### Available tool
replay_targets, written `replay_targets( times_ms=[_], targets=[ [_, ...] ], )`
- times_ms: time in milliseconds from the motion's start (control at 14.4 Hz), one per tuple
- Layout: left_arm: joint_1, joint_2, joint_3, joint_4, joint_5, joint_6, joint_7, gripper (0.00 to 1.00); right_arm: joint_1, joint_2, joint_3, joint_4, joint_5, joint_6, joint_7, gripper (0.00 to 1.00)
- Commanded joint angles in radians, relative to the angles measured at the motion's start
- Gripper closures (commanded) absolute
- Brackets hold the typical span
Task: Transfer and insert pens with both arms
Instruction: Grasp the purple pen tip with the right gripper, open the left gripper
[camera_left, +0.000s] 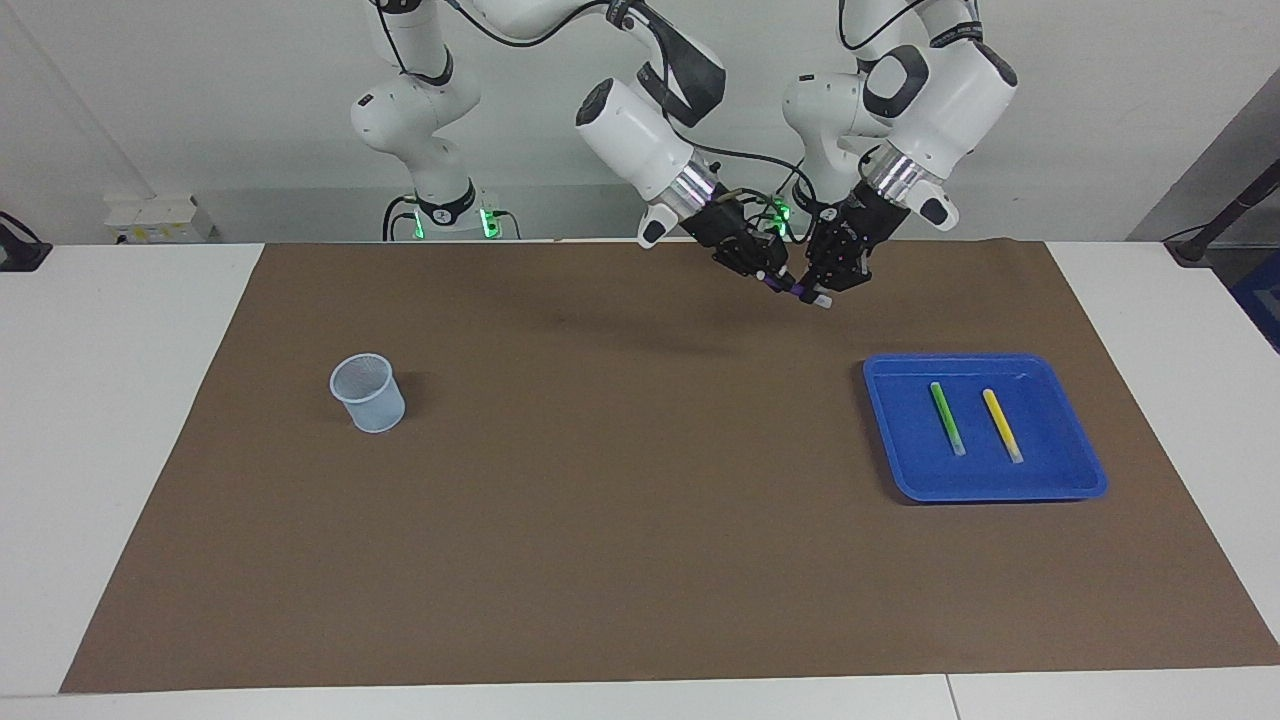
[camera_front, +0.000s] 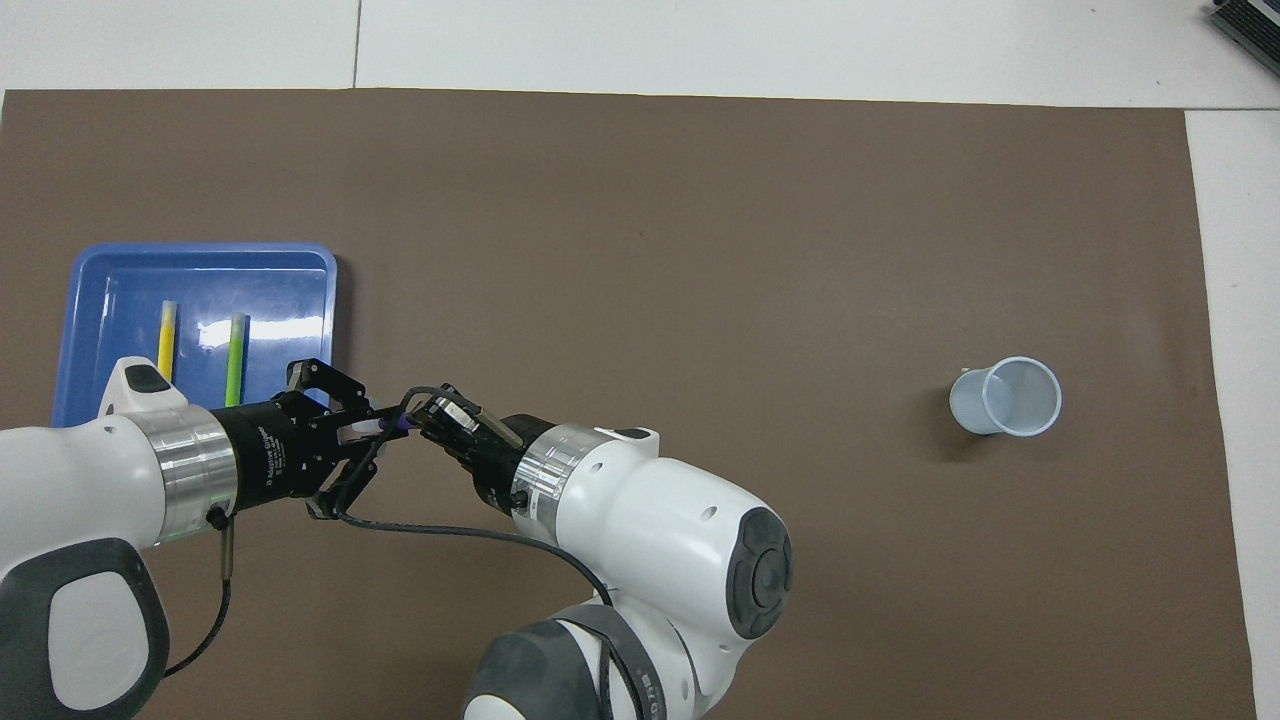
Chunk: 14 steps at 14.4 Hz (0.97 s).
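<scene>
Purple pen (camera_left: 800, 292): it is hanging in the air between the two grippers, over the brown mat (camera_left: 640, 520) near the robots' end, tilted with its pale cap pointing down and toward the left arm.
Left gripper (camera_left: 822, 283): it is pinching shut on the purple pen near the pale cap end. It is probably holding on so the pen is not falling during the swap.
Right gripper (camera_left: 776, 279): it is closing tight on the purple end of the same pen. Both grippers are holding the one pen at once.
Why both are holding: the arms are passing the pen from one to the other, it seems. The cup is sitting at the right arm's end, so the right arm is the one that is reaching it best.
Next move, a guess: the left gripper is likely needing to let go before the right arm is carrying the pen away.
Green pen (camera_left: 946, 418): it is lying flat in the blue tray (camera_left: 900, 470), waiting.
Yellow pen (camera_left: 1002, 424): it is lying beside the green one, not touching it.
Cup (camera_left: 368, 392): it is standing upright on the mat, well apart from the tray, with nothing showing in it.
Table (camera_left: 120, 420): it is white, with the brown mat covering most of it.
Room: a plain pale wall is standing by the robots.
</scene>
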<state>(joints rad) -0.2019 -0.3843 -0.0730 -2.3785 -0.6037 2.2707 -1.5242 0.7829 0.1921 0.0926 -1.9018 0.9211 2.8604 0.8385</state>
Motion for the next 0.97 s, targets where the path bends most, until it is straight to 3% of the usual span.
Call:
replay_targets(
  times_ms=[0, 139, 208, 486, 694, 903],
  targets=[
    [0.003, -0.034, -0.005, -0.031, -0.010, 0.000, 0.004, 0.85, -0.002, 0.001, 0.001, 0.001, 0.010, 0.005, -0.019, 1.00],
    [0.012, -0.034, -0.004, -0.031, -0.008, -0.003, 0.019, 0.50, -0.004, 0.001, 0.001, 0.001, 0.010, 0.005, -0.019, 1.00],
    [0.038, -0.034, -0.005, -0.028, -0.007, -0.011, 0.025, 0.40, -0.004, 0.001, 0.001, 0.001, 0.010, 0.005, -0.019, 1.00],
    [0.059, -0.036, -0.004, -0.024, -0.005, -0.062, 0.116, 0.40, -0.011, -0.002, 0.001, -0.011, 0.010, -0.015, -0.071, 1.00],
    [0.070, -0.039, -0.002, -0.021, -0.004, -0.104, 0.234, 0.43, -0.042, -0.023, -0.002, -0.039, 0.007, -0.107, -0.209, 1.00],
    [0.108, -0.041, -0.002, -0.019, 0.007, -0.155, 0.443, 0.44, -0.065, -0.066, -0.008, -0.141, 0.001, -0.141, -0.355, 1.00]
  ],
)
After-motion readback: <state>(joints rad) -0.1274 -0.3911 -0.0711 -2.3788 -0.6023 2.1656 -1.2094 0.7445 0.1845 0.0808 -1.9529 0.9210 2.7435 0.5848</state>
